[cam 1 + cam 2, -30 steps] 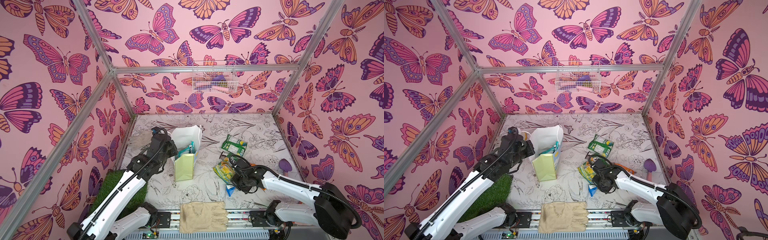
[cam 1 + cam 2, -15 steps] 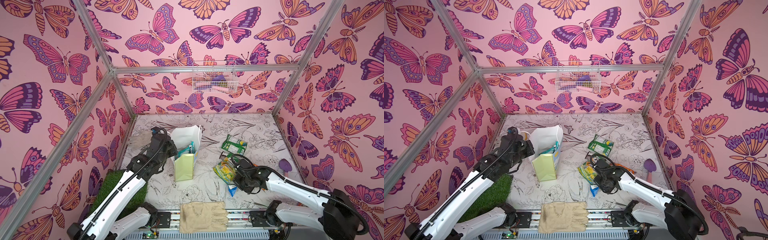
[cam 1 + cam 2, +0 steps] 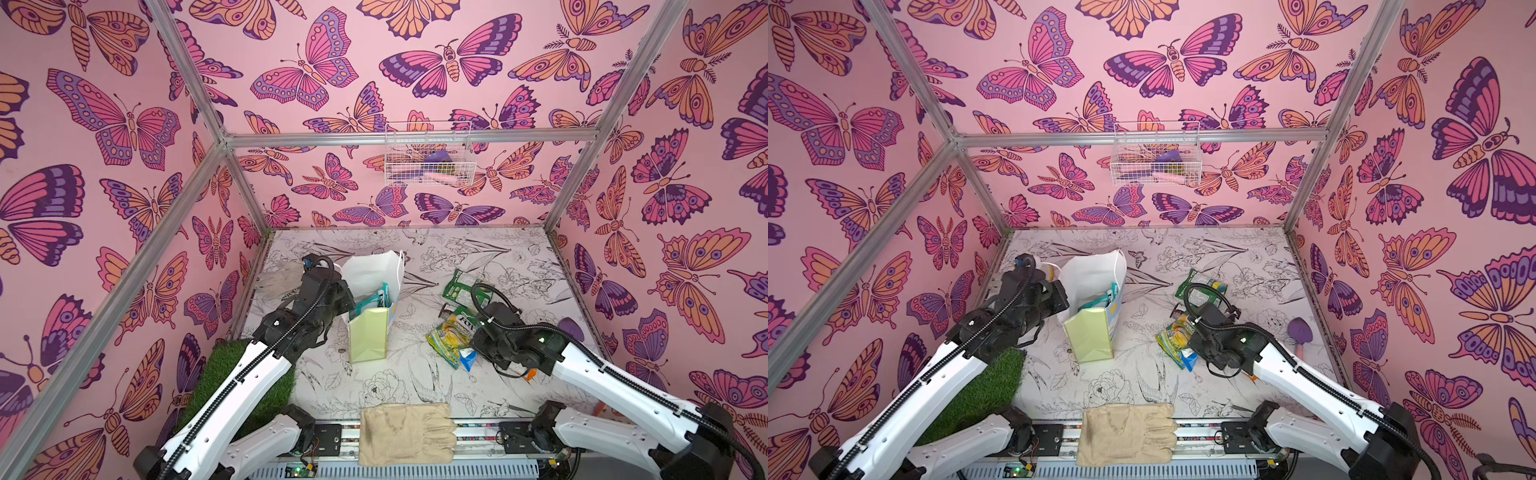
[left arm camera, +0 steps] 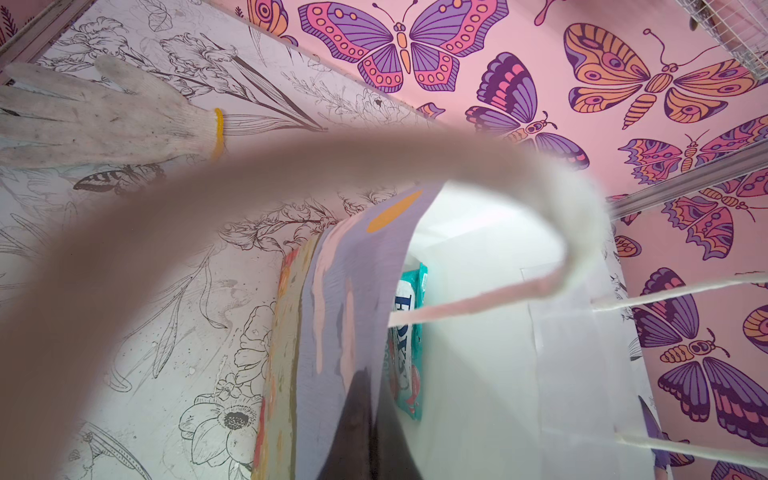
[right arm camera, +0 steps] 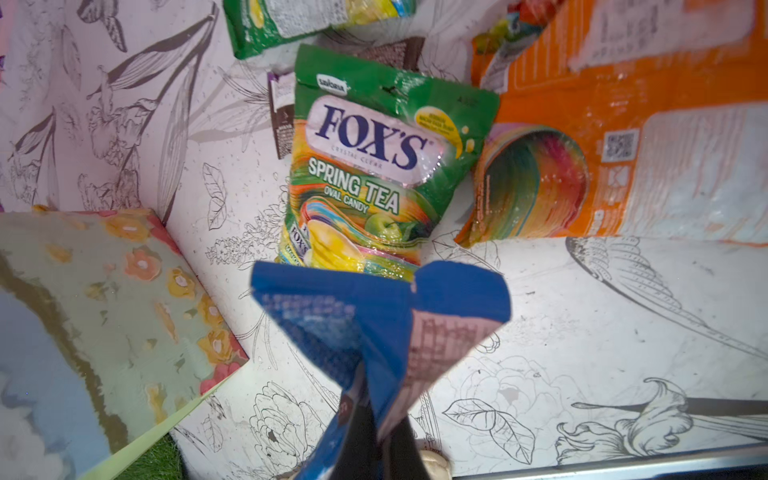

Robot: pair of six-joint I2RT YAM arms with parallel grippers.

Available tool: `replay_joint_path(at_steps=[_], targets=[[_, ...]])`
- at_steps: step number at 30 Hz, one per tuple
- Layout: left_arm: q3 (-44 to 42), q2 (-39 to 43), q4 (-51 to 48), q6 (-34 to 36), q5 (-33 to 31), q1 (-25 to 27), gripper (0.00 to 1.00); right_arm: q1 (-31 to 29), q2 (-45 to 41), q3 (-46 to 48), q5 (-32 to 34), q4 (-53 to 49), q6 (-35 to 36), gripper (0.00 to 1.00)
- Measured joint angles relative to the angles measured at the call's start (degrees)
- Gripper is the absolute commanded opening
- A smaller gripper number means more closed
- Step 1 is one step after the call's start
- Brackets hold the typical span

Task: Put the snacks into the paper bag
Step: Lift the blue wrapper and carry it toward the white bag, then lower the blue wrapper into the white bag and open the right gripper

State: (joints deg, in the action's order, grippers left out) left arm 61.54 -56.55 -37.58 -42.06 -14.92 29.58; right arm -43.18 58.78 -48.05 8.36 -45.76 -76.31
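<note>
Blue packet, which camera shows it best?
The right wrist view: the blue packet fills the foreground, pinched by the right gripper. Both top views show only a small blue sliver; the left wrist view misses it.

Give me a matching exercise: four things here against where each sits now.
1 small blue plastic packet
2 teal glossy Fox's packet
3 green Fox's Spring Tea packet
4 beige fabric glove

a inside the white paper bag
b at the scene's front edge
c pinched in the right jaws
d on the table beside the orange packet

Pairs: 1-c, 2-a, 3-d, 4-b
</note>
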Motion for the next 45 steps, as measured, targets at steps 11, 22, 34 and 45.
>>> replay_joint_path(at_steps=[11, 22, 34, 45], targets=[[0.02, 0.0, -0.13, 0.0, 0.15, 0.0, 0.0, 0.0, -5.53, -7.65, -0.04, 4.83, 18.03, 0.0], [0.02, 0.0, -0.15, 0.0, 0.15, 0.0, 0.0, -0.44, -1.55, -22.47, -5.97, 10.21, 33.16, 0.0], [0.02, 0.0, -0.15, 0.0, 0.15, 0.0, 0.0, -5.64, 6.54, -35.23, -7.8, 10.84, 43.52, 0.0], [0.02, 0.72, -0.52, 0.0, 0.15, 0.0, 0.0, -9.14, 12.33, -45.2, -8.04, 12.24, 49.81, 0.0]])
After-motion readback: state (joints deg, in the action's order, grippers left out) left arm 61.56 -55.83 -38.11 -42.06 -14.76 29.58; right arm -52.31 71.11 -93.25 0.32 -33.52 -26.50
